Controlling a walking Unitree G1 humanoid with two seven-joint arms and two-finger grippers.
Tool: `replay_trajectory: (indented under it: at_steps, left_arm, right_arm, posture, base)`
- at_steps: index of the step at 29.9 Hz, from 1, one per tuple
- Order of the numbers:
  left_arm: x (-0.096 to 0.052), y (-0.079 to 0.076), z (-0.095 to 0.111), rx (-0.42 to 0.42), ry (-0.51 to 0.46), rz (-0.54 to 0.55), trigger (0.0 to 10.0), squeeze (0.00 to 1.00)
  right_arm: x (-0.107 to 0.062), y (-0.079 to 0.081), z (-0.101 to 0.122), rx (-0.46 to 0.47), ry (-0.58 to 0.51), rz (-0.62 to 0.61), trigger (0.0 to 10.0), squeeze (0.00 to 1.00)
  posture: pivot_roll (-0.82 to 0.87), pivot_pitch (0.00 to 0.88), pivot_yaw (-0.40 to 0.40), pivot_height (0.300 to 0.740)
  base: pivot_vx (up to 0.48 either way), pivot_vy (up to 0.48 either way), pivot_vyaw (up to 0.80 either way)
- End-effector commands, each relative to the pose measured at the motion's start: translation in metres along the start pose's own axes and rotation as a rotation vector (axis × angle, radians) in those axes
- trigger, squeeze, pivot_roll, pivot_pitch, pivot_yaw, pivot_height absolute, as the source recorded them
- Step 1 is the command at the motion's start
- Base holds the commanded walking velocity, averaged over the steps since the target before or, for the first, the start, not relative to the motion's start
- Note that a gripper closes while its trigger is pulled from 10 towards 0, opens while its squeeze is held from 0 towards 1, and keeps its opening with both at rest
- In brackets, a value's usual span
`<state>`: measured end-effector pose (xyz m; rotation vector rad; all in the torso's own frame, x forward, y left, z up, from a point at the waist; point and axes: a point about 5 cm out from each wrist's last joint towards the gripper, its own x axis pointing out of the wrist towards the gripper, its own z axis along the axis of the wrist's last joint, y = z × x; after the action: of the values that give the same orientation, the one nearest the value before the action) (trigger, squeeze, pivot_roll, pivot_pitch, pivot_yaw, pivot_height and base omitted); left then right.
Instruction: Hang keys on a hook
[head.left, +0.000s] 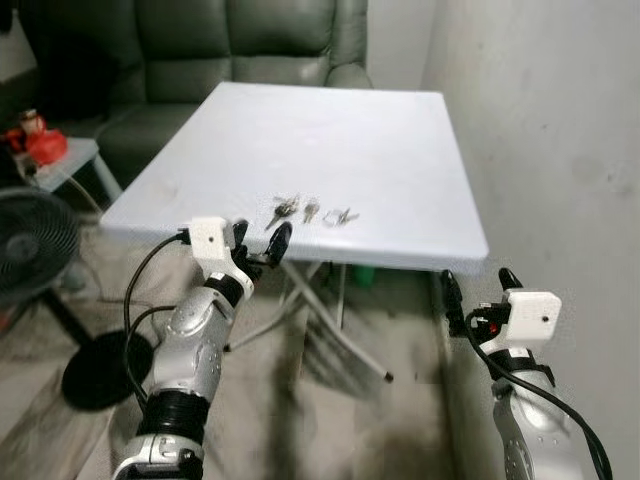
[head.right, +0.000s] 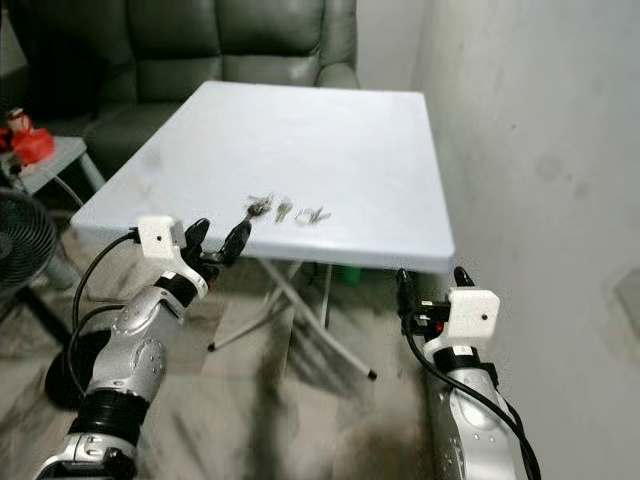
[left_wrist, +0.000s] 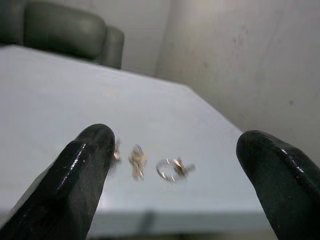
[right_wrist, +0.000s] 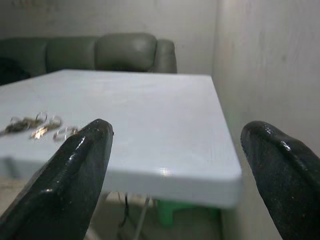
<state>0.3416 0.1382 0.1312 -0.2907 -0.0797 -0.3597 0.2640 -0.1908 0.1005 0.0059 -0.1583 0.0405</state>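
Keys (head.left: 310, 212) lie near the white folding table's (head.left: 400, 150) front edge. The left gripper (head.left: 262, 246), fingers apart, hovers just before them. The right gripper (head.left: 476, 290), fingers apart, waits just off the table's corner, above its height.

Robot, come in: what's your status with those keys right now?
Left gripper open at table edge, short of keys. Right gripper open, above table height, just off the corner. Keys lie untouched. No hook sighted.

No text, label, brand, number or sign can be read anywhere. The white tabletop (head.left: 380, 150) is plain and unmarked, and the keys (head.left: 310, 211) lying near its front edge are too small and blurred to show any stamping. The white camera housings on both wrists carry no legible print, and the grey wall beside the tabletop bears only stains.
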Motion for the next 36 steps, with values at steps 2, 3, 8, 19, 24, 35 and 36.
replay_trajectory:
  at_steps: [2,3,8,19,24,35,36]
  left_arm:
    - [-0.0033,0.0087,0.0040,0.016,-0.004,0.021,10.0,0.00]
    - [-0.0034,0.0085,0.0038,0.015,-0.003,0.020,10.0,0.00]
    - [-0.0034,0.0077,0.0026,0.008,-0.003,0.024,10.0,0.00]
    - [-0.0040,0.0036,0.0011,0.036,-0.015,0.011,10.0,0.00]
    - [-0.0034,0.0026,0.0000,0.020,-0.011,0.008,10.0,0.00]
    - [-0.0031,0.0033,0.0002,0.021,-0.009,0.010,10.0,0.00]
    - [-0.0032,0.0033,0.0003,0.022,-0.010,0.010,10.0,0.00]
  right_arm:
    - [0.0025,0.0085,0.0025,0.012,-0.015,0.024,10.0,0.00]
    - [0.0023,0.0085,0.0025,0.012,-0.015,0.024,10.0,0.00]
    - [0.0015,0.0071,0.0024,0.009,-0.012,0.025,10.0,0.00]
    - [0.0012,0.0040,0.0045,-0.003,-0.014,0.026,10.0,0.00]
    - [0.0007,0.0030,0.0046,-0.007,-0.010,0.025,10.0,0.00]
    - [0.0001,0.0036,0.0044,-0.009,-0.007,0.029,10.0,0.00]
    - [0.0000,0.0036,0.0044,-0.009,-0.006,0.029,10.0,0.00]
  posture:
    - [-0.05,0.000,0.028,0.740]
    - [-0.05,0.000,0.028,0.740]
    - [-0.05,0.000,0.022,0.740]
    - [-0.05,0.000,0.014,0.740]
    - [-0.05,0.000,0.011,0.740]
    - [-0.05,0.000,0.007,0.740]
    - [-0.05,0.000,0.007,0.740]
  base:
    - [0.416,0.000,0.00]
    - [0.416,0.000,0.00]
    - [0.412,0.000,0.00]
    - [0.216,0.000,0.00]
    - [0.000,0.000,0.00]
    - [0.000,0.361,0.00]
    - [0.000,0.472,0.00]
